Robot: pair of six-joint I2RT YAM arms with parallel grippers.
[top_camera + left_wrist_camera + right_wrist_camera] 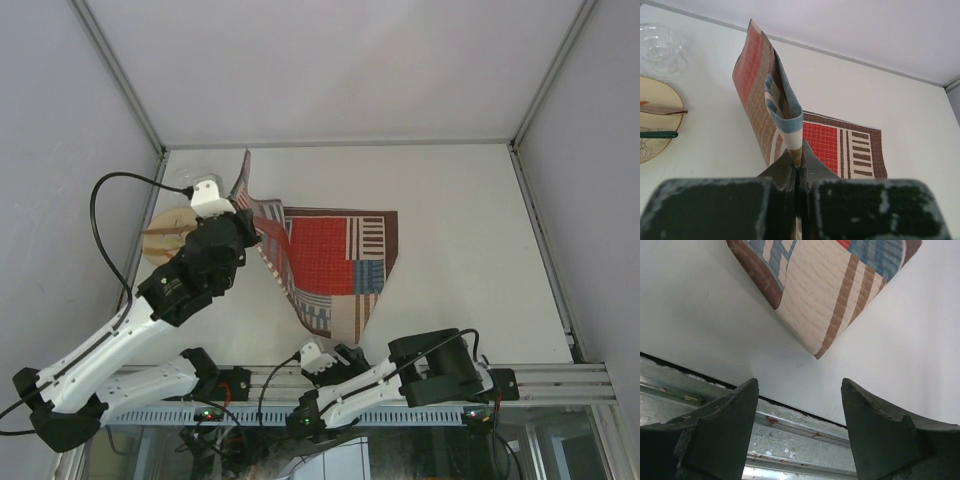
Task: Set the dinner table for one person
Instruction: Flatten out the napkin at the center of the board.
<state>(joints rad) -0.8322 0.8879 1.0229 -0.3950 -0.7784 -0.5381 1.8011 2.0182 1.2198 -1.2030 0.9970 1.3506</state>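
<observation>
Setting the counter: placemat half laid
The white counter point(470, 250) carries a striped placemat point(340, 255) at its middle, turned so one corner points at the near rail. The left hand point(799, 167) is clamped on the mat's raised, folded far-left corner. The right hand point(800, 390), open and empty, is nearer, with the near corner just ahead. No writing is legible.

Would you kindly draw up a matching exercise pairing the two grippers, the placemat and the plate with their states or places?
Things:
1. left gripper
2. right gripper
3. placemat
4. plate

States or places:
A. open, empty, over the near edge of the table
B. at the table's left side
C. shut on a raised fold
D. partly lifted, partly flat

Pairs: 1-C, 2-A, 3-D, 4-B.
</observation>
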